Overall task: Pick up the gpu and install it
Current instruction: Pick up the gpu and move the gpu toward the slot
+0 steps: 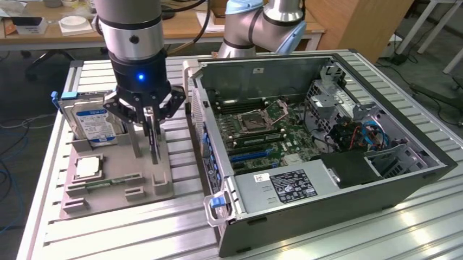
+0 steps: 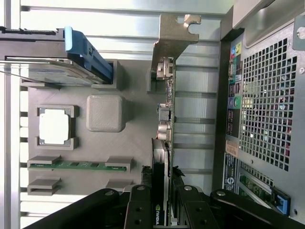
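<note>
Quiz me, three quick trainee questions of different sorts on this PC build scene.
1. True or false: the gpu stands upright on the tray, outside the case.
2. The hard drive is: A upright on the tray, B flat on the table, C in the gripper.
3. Fill in: the gripper is shut on the ___.
Key: 1 true; 2 A; 3 gpu.

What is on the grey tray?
A hard drive upright, a CPU, a memory stick and the gpu on edge between the fingers, which cover part of it.
</note>
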You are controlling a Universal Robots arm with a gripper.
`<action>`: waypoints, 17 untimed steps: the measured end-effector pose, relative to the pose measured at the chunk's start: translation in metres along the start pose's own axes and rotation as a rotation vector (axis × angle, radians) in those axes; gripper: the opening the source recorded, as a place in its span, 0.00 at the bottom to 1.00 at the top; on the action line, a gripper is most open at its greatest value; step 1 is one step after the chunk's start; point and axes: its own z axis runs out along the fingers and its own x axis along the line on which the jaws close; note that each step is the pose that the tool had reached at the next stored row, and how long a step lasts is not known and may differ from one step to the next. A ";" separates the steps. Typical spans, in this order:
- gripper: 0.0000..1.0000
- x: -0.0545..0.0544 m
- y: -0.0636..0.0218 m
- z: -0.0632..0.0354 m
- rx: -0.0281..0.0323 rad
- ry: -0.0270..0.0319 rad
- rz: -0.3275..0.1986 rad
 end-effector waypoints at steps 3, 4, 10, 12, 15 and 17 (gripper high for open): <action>0.26 0.000 0.0000 -0.0009 0.0000 0.0000 0.000; 0.26 0.000 0.0000 -0.0012 0.0000 0.0000 0.000; 0.26 0.000 0.0001 -0.0030 0.0000 0.0000 0.000; 0.26 0.000 0.0001 -0.0038 0.0000 0.0000 0.000; 0.26 0.000 0.0001 -0.0050 0.0000 0.0000 0.000; 0.26 0.000 0.0001 -0.0058 0.0000 0.0000 0.000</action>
